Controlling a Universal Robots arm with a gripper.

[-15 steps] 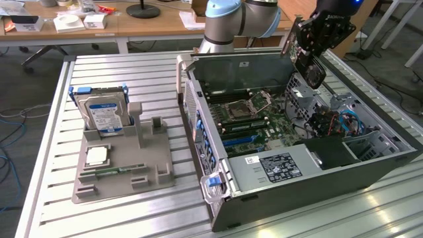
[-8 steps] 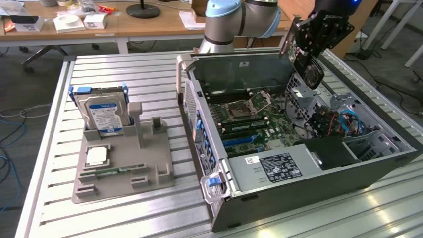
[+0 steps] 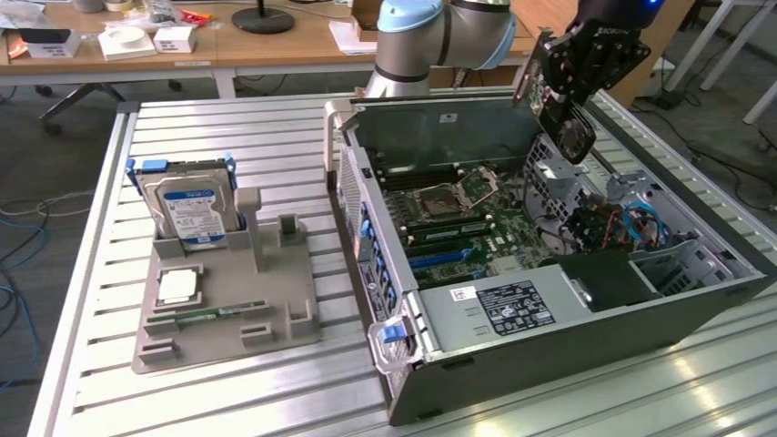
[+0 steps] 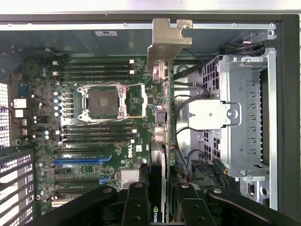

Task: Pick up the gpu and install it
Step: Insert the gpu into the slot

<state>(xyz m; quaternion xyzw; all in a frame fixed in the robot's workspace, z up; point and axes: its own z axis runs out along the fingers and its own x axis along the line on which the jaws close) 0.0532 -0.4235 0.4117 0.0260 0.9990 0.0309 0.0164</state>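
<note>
Claw (image 3: 578,80) pinches the gpu (image 3: 572,126) in the exterior view's upper right, card hanging below it, long axis pointing down toward the open case's (image 3: 583,364) motherboard (image 3: 449,214).

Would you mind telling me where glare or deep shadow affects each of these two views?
Exterior view: light glares off the ribbed aluminium table near the open black computer case. Wrist view: the strip beyond the case's rim is washed out white, the pale metal bracket of the thin dark gpu card is brightly lit, and the black gripper clamped on it sits in shadow.
</note>
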